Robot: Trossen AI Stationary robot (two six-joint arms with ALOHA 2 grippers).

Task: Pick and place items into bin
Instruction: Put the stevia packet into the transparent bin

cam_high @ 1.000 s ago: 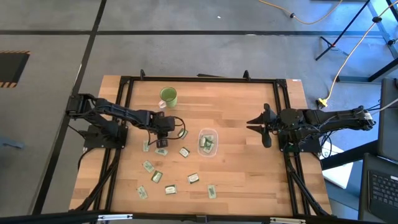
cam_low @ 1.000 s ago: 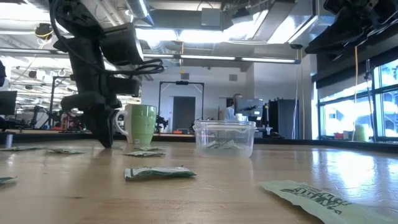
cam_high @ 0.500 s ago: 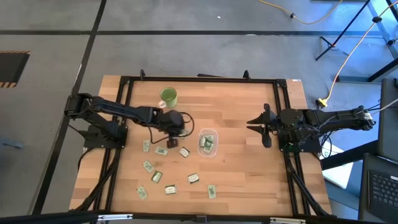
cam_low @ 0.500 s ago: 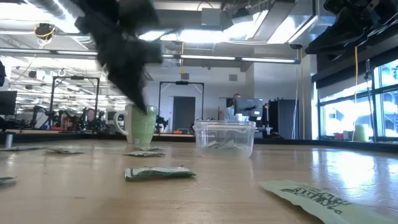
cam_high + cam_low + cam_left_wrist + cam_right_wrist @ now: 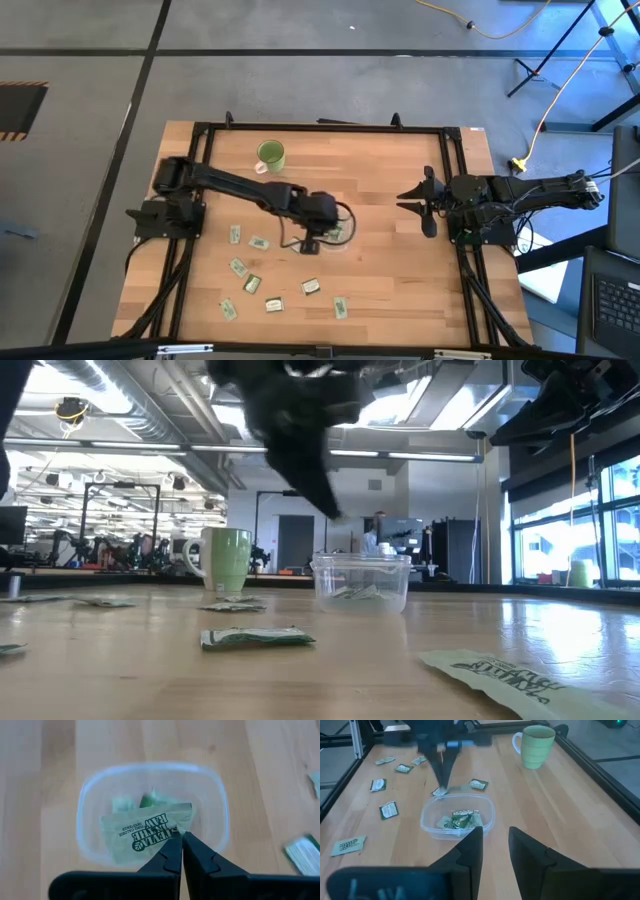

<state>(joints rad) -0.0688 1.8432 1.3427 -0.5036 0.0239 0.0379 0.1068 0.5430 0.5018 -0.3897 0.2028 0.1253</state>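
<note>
The clear bin (image 5: 337,229) stands mid-table with a few green and whitish packets inside (image 5: 150,800). My left gripper (image 5: 182,836) hovers just above the bin's left side (image 5: 318,230), shut on one packet (image 5: 145,831); the right wrist view also shows the left gripper (image 5: 441,782) over the bin (image 5: 457,817). Several more packets lie flat on the table to the left and near side (image 5: 250,284). My right gripper (image 5: 425,205) waits open at the table's right side. My left gripper pinches the packet by one corner (image 5: 177,829) between its two fingertips, coming from above and pointing down. The packet is lifted clear and hangs at the fingertips (image 5: 440,791), over the bin's rim and its contents.
A green mug (image 5: 270,154) stands toward the far-left of the table, also seen as the mug (image 5: 228,560) in the low view. Loose packets (image 5: 311,287) dot the near-left area. A black frame (image 5: 320,127) borders the wooden top; bare wood lies between bin and right gripper.
My left gripper has risen from the table among the packets left of the bin and swung toward the table's right, ending above the bin. The packet it holds has been lifted clear of the table and carried along.
</note>
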